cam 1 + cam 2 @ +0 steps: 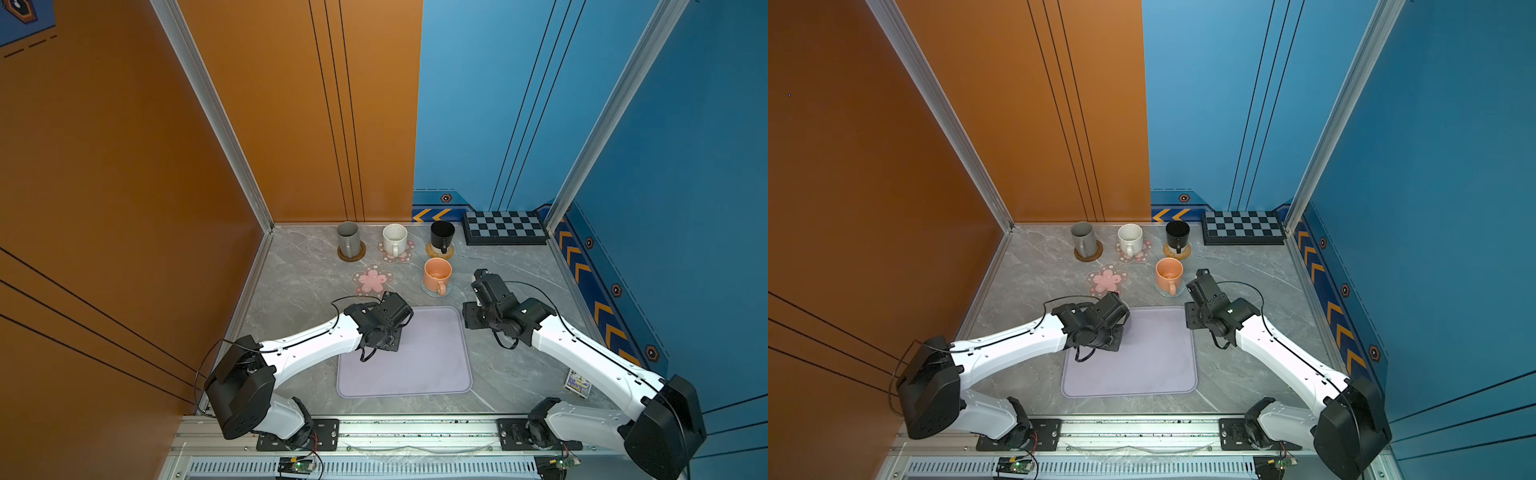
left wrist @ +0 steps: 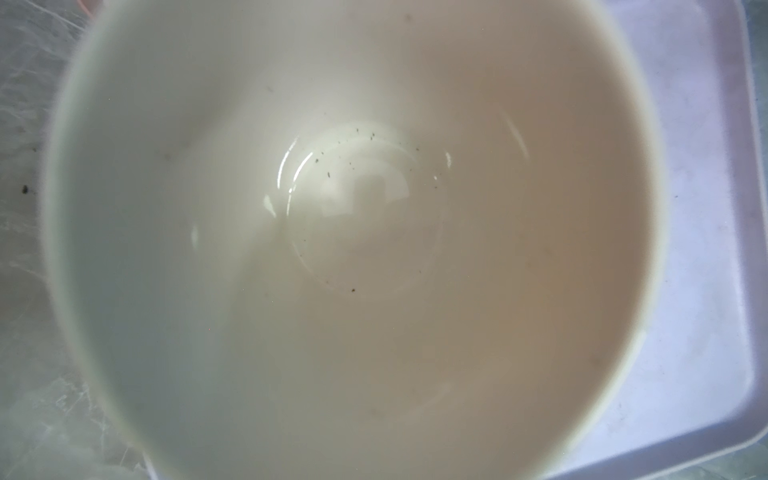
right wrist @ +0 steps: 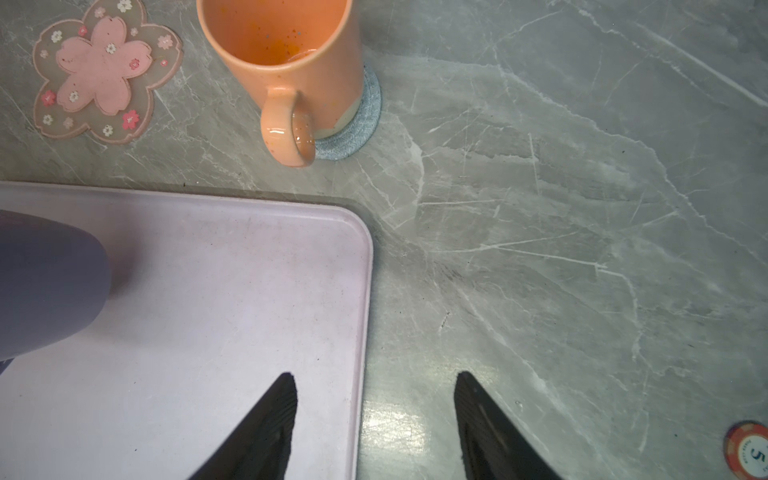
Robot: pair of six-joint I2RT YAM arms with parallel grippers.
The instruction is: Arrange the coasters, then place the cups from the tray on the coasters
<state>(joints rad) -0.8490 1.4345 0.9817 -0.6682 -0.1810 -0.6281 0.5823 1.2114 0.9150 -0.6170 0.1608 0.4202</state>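
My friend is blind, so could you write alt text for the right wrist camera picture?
An orange mug stands on a grey-blue woven coaster, beside an empty pink flower coaster. Closer in, the open right hand straddles a lavender tray edge, and a lavender mug shows partly.

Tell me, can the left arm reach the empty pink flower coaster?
Probably yes: the empty pink flower coaster lies just beyond the left gripper holding the lavender cup, with nothing standing between.

Pale lavender tray (image 1: pixel 415 365), orange cup (image 1: pixel 437 272), grey-blue woven coaster (image 3: pixel 368 112), pink flower coaster (image 1: pixel 372 280) showing tiny blossoms, grey worktop (image 1: pixel 519 374) showing white veins, board (image 1: pixel 505 227) showing black-and-grey checks.
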